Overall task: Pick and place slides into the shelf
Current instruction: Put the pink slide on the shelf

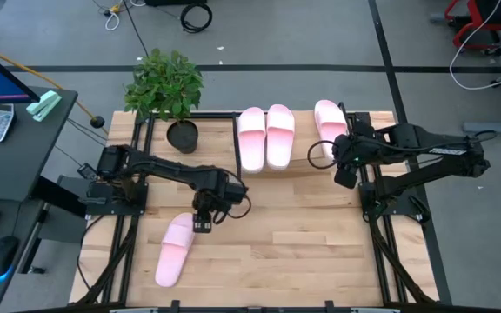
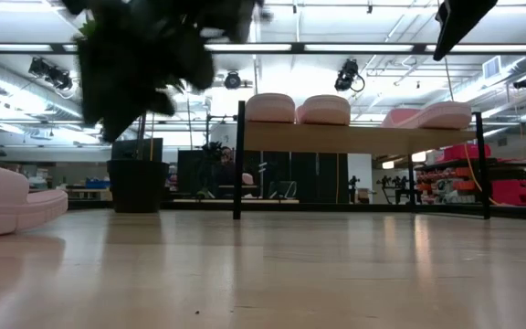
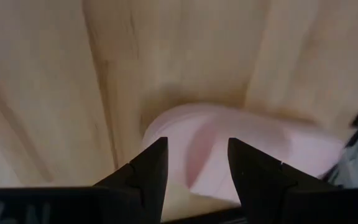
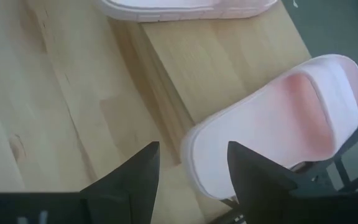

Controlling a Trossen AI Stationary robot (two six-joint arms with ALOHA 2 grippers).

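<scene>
Four pale pink slides show. Two lie side by side (image 1: 265,136) on the slanted wood shelf (image 1: 303,130), and a third (image 1: 329,120) lies farther right on it. The fourth slide (image 1: 174,249) lies flat on the tabletop, near the left. My left gripper (image 1: 203,223) hovers open over that slide's far end (image 3: 229,155), with both fingertips over it in the left wrist view. My right gripper (image 1: 344,172) is open just off the shelf's near edge, beside the third slide (image 4: 278,118), and touches nothing.
A potted plant (image 1: 165,87) stands at the shelf's left end, its dark pot (image 1: 182,135) just beyond the left arm. Thin black frame rails (image 1: 137,217) run along both sides of the tabletop. Bare wood (image 1: 285,252) lies between the fourth slide and the right arm.
</scene>
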